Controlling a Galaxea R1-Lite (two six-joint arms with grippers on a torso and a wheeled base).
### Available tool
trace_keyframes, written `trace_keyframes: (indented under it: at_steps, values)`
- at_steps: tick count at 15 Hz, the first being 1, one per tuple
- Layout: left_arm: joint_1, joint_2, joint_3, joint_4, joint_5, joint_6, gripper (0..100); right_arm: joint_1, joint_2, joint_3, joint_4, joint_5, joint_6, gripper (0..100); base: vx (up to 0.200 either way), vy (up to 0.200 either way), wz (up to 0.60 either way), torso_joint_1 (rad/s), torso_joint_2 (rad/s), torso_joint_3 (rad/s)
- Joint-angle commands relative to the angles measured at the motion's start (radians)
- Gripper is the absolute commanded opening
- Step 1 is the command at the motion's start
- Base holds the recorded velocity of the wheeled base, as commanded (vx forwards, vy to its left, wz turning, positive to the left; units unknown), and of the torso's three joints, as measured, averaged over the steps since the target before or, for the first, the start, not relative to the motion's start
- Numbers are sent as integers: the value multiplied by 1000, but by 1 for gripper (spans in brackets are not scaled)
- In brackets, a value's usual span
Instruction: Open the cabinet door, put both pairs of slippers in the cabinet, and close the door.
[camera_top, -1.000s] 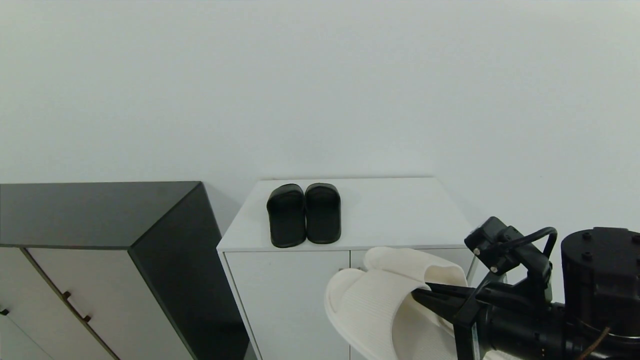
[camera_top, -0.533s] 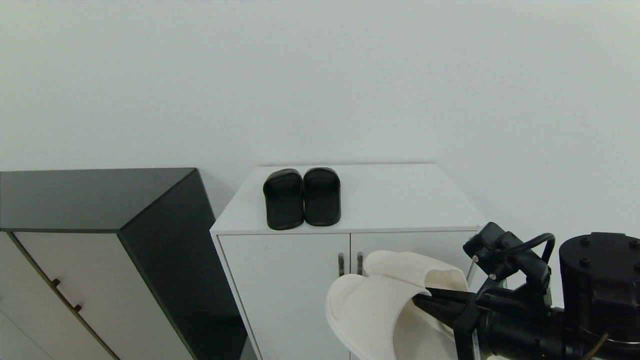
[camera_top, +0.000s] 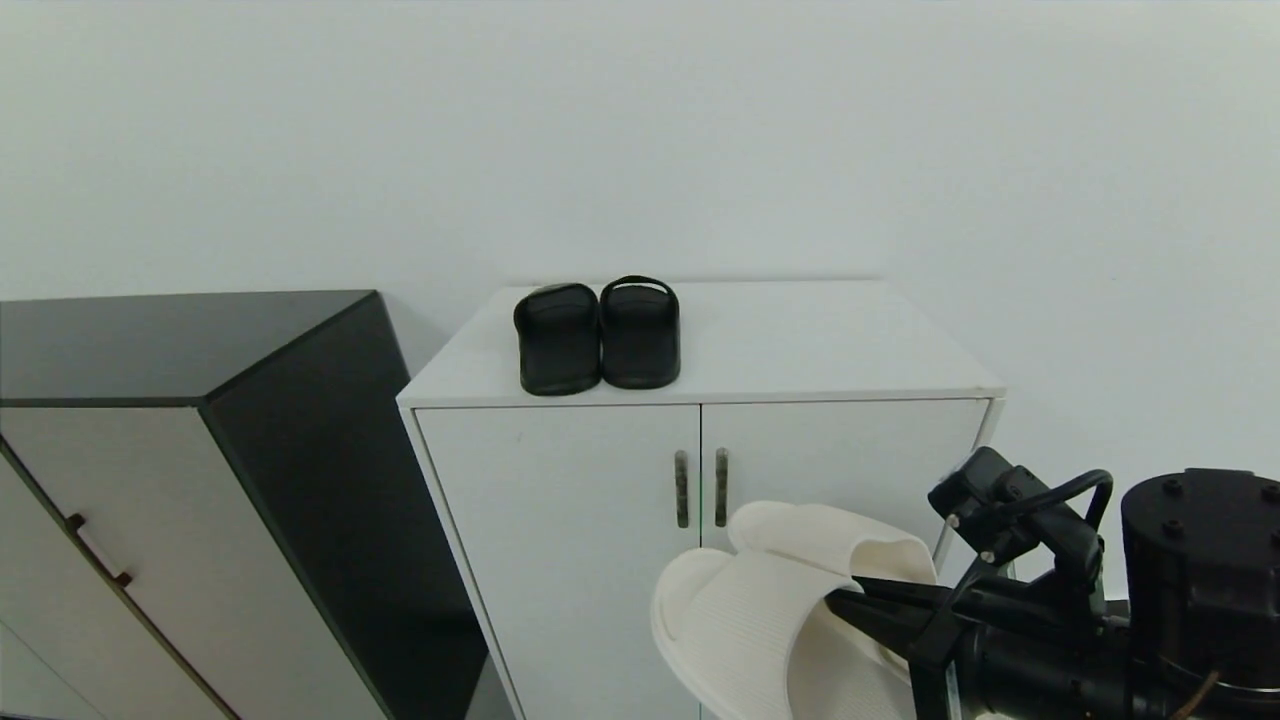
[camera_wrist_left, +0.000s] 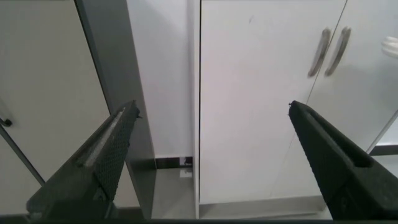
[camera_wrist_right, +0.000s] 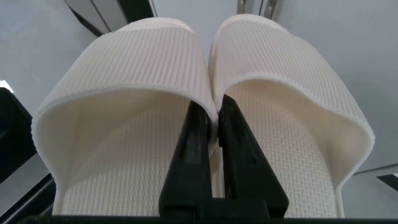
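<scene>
Evidently door-opening comes first. Head view: the white two-door cabinet (camera_top: 560, 520) is closed, black rubber slides (camera_top: 598, 335) sit on top, and the right gripper (camera_top: 850, 600) clamps the cream ribbed slipper pair (camera_top: 750, 610) in front of it. Left wrist view: the left gripper (camera_wrist_left: 211, 107) is spread wide and empty, facing the grey bar handles (camera_wrist_left: 329, 51); it must hook one next. Right wrist view: the pair's inner edges are pinched together. No legible writing.

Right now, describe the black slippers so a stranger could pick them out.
Find the white cabinet with two doors beside a black unit. On its top, toward the left, sit the black slippers side by side. They are the only dark pair; the white slippers hang lower, in the right end effector.
</scene>
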Motion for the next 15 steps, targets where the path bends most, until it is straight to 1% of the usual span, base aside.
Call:
trace_keyframes:
  at_steps: [1,4,9,12,14,15]
  values:
    - [0,1,0,0,0,1,100,1,5,2,0,1,0,0,0,0,0,-188,496,315]
    - [0,1,0,2,0,3,100,1,2,12,0,1,0,0,0,0,0,-177,500,323]
    - [0,7,0,2,0,15,100,-2,-22,39,-10,1,2,0,0,0,0,-150,474,322]
    - [-4,61,0,2,0,14,100,-7,-19,42,-33,1,2,0,0,0,0,-113,473,346]
    - [-4,59,0,2,0,17,100,-7,-16,46,-36,1,0,0,0,0,0,-90,454,361]
    - [-4,59,-3,0,0,27,100,-7,-13,52,-35,3,0,0,0,0,0,-71,456,369]
